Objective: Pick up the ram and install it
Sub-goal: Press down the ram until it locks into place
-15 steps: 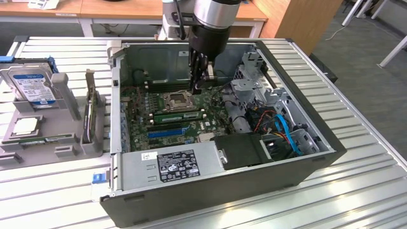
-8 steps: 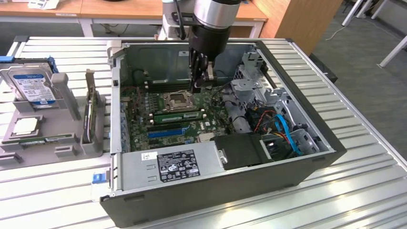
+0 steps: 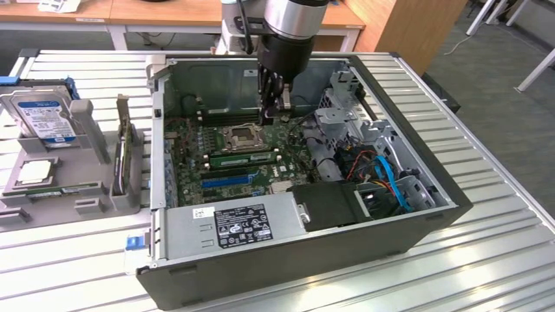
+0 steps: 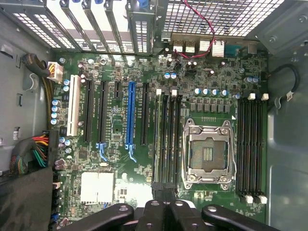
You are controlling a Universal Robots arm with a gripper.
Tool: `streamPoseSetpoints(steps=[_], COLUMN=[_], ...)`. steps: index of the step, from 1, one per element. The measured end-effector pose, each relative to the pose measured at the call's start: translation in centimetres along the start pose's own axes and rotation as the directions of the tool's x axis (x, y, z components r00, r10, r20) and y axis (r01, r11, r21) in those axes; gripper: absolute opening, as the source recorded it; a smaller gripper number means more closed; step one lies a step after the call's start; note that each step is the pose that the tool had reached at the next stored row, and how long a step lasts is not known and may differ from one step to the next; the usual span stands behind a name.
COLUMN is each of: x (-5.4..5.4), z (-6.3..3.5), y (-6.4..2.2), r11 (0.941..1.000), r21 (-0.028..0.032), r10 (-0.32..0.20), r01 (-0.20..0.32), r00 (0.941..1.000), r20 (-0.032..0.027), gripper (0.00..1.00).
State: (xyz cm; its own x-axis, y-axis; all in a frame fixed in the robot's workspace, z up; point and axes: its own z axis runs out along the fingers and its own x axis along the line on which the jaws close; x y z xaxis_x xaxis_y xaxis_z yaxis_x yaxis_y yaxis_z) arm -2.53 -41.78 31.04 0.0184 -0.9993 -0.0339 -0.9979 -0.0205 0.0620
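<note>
Closed gripper [image 3: 275, 116] above motherboard [image 4: 115, 126]; ram [image 3: 244, 156] sits slotted beside CPU socket [image 3: 239, 136]

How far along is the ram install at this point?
Looks done: a green ram stands in a slot beside the CPU socket, though full seating cannot be judged. In hand: the gripper, shut, sits low inside the case over the end of those memory slots; no stick is visibly held. Left: nothing shows the ram locked in.
</note>
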Motion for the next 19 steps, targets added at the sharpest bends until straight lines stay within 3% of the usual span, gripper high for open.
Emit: streamPoseSetpoints(steps=[4,10,14,19], x=[0.0,0.0,0.0,0.0], z=[0.0,0.0,0.0,0.01], y=[0.0,0.04,0.03,0.22], r11=[1.0,1.0,1.0,0.9999], r21=[0.0002,0.007,0.008,0.0159], r10=[0.0,0.0,0.0,-0.001], r01=[0.0,0.0,0.0,0.001], r00=[1.0,1.0,1.0,1.0], r20=[0.0001,0.0014,0.0016,0.0015], gripper=[0.1,0.1,0.1,0.1])
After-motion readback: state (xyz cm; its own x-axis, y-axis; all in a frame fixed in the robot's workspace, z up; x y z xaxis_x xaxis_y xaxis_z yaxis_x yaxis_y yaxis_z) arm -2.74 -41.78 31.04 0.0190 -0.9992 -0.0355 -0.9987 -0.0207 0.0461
